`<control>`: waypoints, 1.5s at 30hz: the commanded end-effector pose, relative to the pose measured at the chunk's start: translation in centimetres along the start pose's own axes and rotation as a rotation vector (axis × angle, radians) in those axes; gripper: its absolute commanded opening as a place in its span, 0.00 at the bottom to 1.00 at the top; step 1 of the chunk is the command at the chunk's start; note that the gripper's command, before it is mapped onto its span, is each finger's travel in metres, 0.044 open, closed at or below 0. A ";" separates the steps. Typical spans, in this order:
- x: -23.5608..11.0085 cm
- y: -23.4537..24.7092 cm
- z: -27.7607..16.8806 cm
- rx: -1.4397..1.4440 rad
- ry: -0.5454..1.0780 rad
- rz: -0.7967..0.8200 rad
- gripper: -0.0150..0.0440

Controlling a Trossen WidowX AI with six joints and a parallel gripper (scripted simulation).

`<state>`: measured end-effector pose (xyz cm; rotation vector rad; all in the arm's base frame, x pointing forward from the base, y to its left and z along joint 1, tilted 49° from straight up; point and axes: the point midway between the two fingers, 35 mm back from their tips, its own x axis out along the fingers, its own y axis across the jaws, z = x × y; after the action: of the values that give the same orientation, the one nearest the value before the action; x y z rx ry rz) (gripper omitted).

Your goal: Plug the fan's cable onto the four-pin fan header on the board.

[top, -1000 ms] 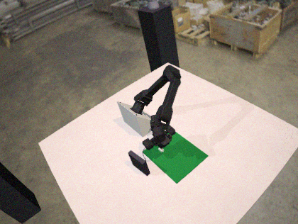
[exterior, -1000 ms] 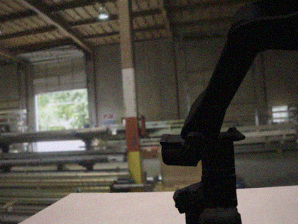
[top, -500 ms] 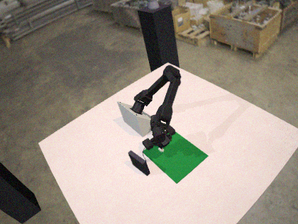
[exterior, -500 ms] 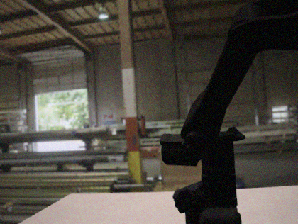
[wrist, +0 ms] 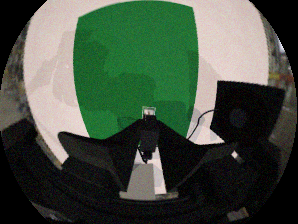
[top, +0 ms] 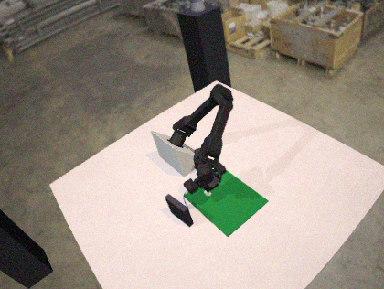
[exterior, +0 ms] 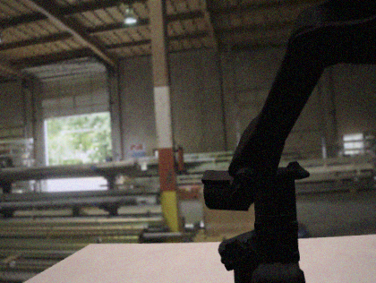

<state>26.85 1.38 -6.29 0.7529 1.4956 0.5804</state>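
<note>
One black arm [top: 215, 123] bends over a white table [top: 297, 192], its gripper [top: 206, 188] pointed down at the far-left edge of the green board [top: 233, 203]. In the wrist view the gripper [wrist: 148, 137] is closed on the fan's small black plug [wrist: 148, 112], which sits between the fingertips low on the board [wrist: 133, 63], at about 6 o'clock of the green area; whether the plug touches the header there is too small to tell. A thin dark cable [wrist: 198, 124] curves from the plug toward 3 o'clock, reaching the black fan [wrist: 248, 112], which lies on the table just off the board's edge. From the top view the fan [top: 178, 209] rests at roughly 8 o'clock of the board, near it but apart. A grey wedge-shaped base [top: 173, 153] carries the arm's foot at 11 o'clock of the board. The exterior view shows only the arm's dark silhouette [exterior: 269, 179] above the table edge [exterior: 134, 261].
</note>
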 end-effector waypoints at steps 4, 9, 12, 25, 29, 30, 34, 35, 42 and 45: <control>0.2 0.0 -0.1 0.009 0.001 0.003 0.25; 0.3 0.0 -0.1 0.012 0.001 0.003 0.25; 0.4 0.0 -0.1 0.013 0.001 0.003 0.25; 0.6 0.0 -0.1 0.015 0.001 0.003 0.25; 0.6 0.0 -0.1 0.015 0.001 0.003 0.25; 0.6 0.0 -0.1 0.015 0.001 0.003 0.25; 0.6 0.0 -0.1 0.015 0.001 0.003 0.25; 0.6 0.0 -0.1 0.015 0.001 0.003 0.25; 0.7 0.0 -0.1 0.015 0.001 0.003 0.25; 0.9 0.0 -0.1 0.015 0.001 0.004 0.25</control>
<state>26.89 1.88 -6.73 0.7602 1.4977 0.5734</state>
